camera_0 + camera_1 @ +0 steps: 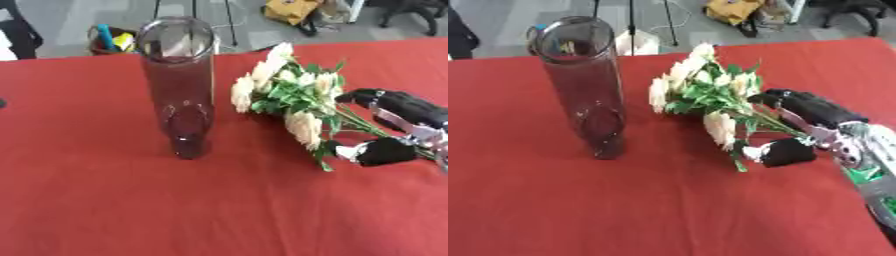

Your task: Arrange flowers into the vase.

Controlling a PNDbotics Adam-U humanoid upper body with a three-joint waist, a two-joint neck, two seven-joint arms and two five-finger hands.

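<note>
Cream-white flower bunch with green stems (289, 95) lies on the red bench (105, 200), right of the tall clear glass vase (178, 85). Your right hand (807, 125) is open round the stems. Blooms look light and crushable; hold stems only.

The right hand (802, 127) is seen low at the right side, reached in from the right edge, its forearm angled toward the lower right. Its fingers (798, 107) and thumb (785, 152) are open on either side of the stems.
</note>
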